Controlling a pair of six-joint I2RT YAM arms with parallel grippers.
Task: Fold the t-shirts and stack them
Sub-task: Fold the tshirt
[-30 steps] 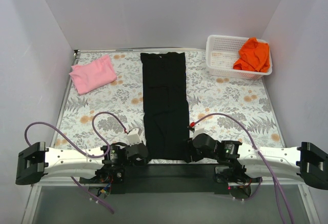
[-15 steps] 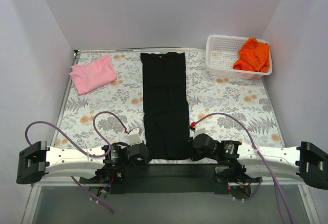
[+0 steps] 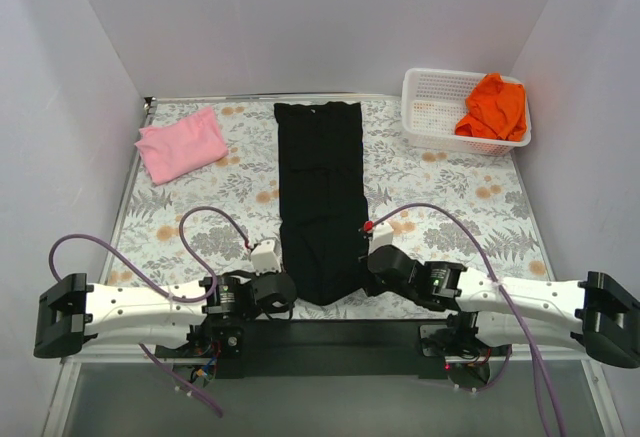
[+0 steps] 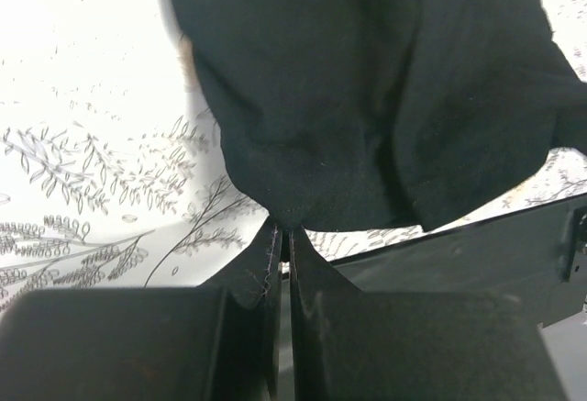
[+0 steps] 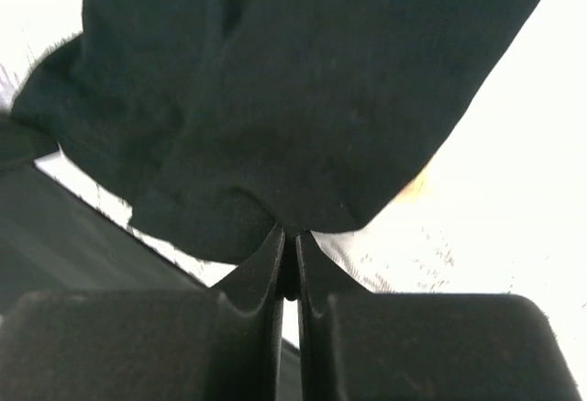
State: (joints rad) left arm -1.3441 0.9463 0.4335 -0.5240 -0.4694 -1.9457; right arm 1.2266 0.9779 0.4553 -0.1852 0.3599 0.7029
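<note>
Both grippers are on the black tee, which lies flat as a long narrow strip well left of the basket: collar end level with the basket, hem end far nearer the arm bases than the basket is. The left gripper has its jaws pressed together on the hem corner farther from the basket; the right gripper pinches the hem corner on the basket's side the same way. In both wrist views only the very edge of the cloth sits at the jaw tips, so it's a thin bite. The hem is bunched and lifted slightly between them. The pink tee is folded, far left of the basket beyond the black strip. The orange tee is crumpled in the basket's right half. My read: this is the start of carrying the hem toward the collar. Risks: one corner could slip out of that shallow pinch mid-lift, dropping half the hem and skewing the fold. The strip looks already folded lengthwise, so a pinch that caught only the top layer would peel the layers apart. Unequal travel of the arms would twist the strip. Too low a carry could drag cloth and rumple the lower half.
</note>
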